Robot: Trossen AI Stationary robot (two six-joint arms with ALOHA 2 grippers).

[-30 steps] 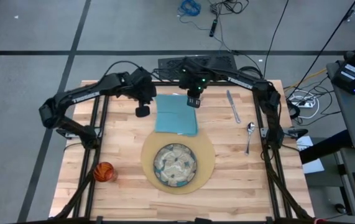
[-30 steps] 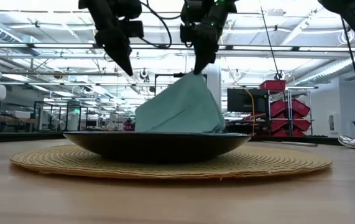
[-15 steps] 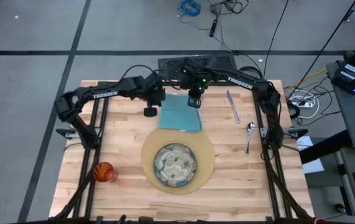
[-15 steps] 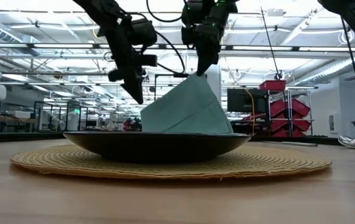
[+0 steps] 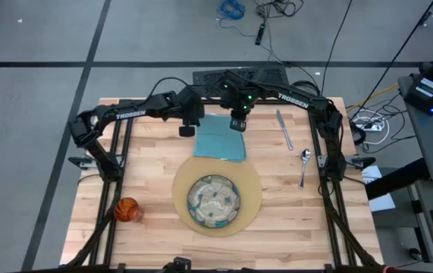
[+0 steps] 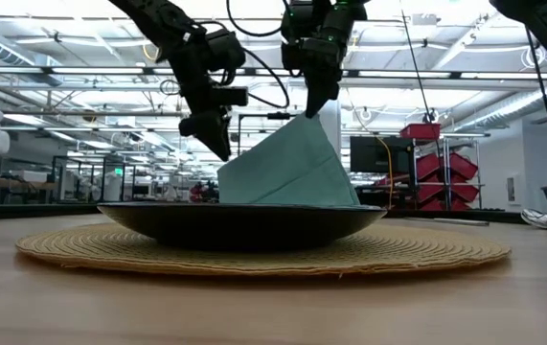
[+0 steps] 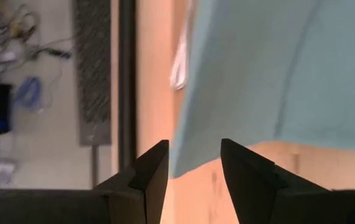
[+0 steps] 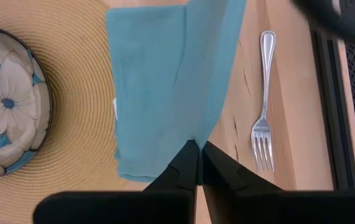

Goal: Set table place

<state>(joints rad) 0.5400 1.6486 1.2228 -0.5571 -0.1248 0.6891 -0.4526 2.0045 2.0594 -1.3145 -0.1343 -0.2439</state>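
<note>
The light-blue napkin [image 5: 220, 140] hangs by a far corner from my right gripper [image 5: 236, 126], which is shut on it; its low end rests on the table [image 5: 148, 159] just beyond the round tan mat [image 5: 252, 189]. My left gripper [image 7: 193, 152] is open at the napkin's far left corner [image 7: 186, 163], one finger on each side; whether they touch the cloth I cannot tell. The patterned plate [image 5: 213, 200] sits on the mat. The orange cup [image 5: 127, 209] stands near left. A knife [image 8: 263, 106] and spoon [image 5: 305, 163] lie right of the napkin. My right gripper pinches the napkin's raised corner [image 8: 196, 134] between its two fingers, which come from above and point down. One layer or several, I cannot tell. The cloth slopes down from the fingers [image 6: 311, 101] in a smooth sheet, its lower edge [image 8: 133, 171] lying by the mat.
The black frame rail [image 5: 163, 100] runs along the far edge just behind both grippers. Bare planks [image 5: 148, 159] lie left of the mat. Arm posts stand at the table's left [image 5: 114, 163] and right [image 5: 330, 163] sides.
My left gripper has come down and toward the table's right edge, up to the napkin's far left corner, turning as it went. The hanging napkin has gone from a rounded mound to a straighter slope, its held corner staying where it was.
</note>
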